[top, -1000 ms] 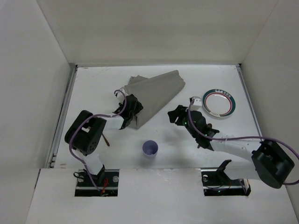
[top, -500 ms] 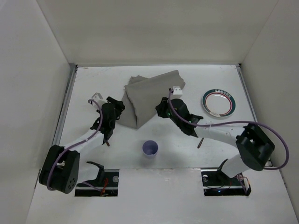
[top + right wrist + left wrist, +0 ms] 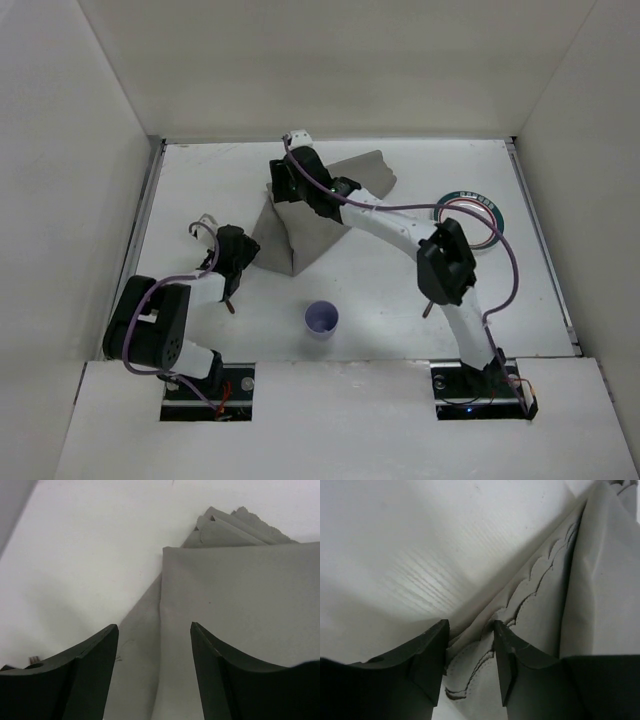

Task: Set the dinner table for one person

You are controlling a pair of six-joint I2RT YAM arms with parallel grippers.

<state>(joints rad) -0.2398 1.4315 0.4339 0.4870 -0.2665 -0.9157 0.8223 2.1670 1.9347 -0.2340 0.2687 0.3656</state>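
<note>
**Both arms at the grey placemat on the dinner table**
The right arm stretched long across toward the far left. The right gripper hung over the cloth's far left corner with its fingers spread wide. The left arm was bent short near its base. The left gripper sat low at the near left edge, fingers slightly apart, with the scalloped hem lying between them. The white table lay under both arms, the placemat folded at its middle.

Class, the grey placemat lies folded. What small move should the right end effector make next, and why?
Probably lower and close on the placemat's folded edge: the right end effector hovers open over it, the left end effector open at the hem.
</note>
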